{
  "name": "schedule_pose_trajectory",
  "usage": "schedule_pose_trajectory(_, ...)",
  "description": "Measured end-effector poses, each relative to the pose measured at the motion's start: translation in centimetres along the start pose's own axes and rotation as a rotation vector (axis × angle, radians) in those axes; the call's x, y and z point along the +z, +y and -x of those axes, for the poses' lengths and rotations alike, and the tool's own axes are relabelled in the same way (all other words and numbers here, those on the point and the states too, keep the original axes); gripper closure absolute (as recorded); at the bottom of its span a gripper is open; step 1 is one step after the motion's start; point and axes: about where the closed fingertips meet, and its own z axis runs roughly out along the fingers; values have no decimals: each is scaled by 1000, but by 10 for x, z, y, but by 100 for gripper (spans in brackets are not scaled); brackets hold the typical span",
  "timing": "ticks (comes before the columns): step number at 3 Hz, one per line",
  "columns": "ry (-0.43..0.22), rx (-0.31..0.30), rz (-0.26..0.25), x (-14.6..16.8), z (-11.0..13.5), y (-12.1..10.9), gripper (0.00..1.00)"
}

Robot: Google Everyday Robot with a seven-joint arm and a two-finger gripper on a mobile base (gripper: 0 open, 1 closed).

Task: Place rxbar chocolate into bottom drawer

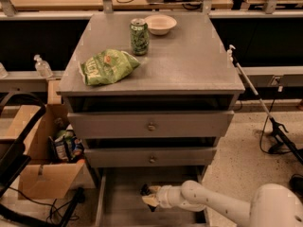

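Note:
The bottom drawer [123, 207] of the grey cabinet [151, 124] is pulled open, and its flat grey floor shows. My white arm reaches in from the lower right. My gripper [148, 196] is over the middle of the drawer floor, just below the second drawer's front. A small dark piece, the rxbar chocolate [145, 189], shows between the fingers, low over the floor. Most of the bar is hidden by the fingers.
On the cabinet top are a crinkled green chip bag [108, 66], a green can [138, 36] and a white bowl [160, 24]. A cardboard box [45, 176] with packages stands left of the drawer. A thin pole [251, 86] leans at the right.

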Motion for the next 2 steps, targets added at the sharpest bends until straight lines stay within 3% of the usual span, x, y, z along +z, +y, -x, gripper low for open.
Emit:
schedule_pose_trajectory(1, 1, -2, 10, 4, 2, 4, 82)
schedule_pose_trajectory(2, 2, -2, 13, 6, 2, 6, 58)
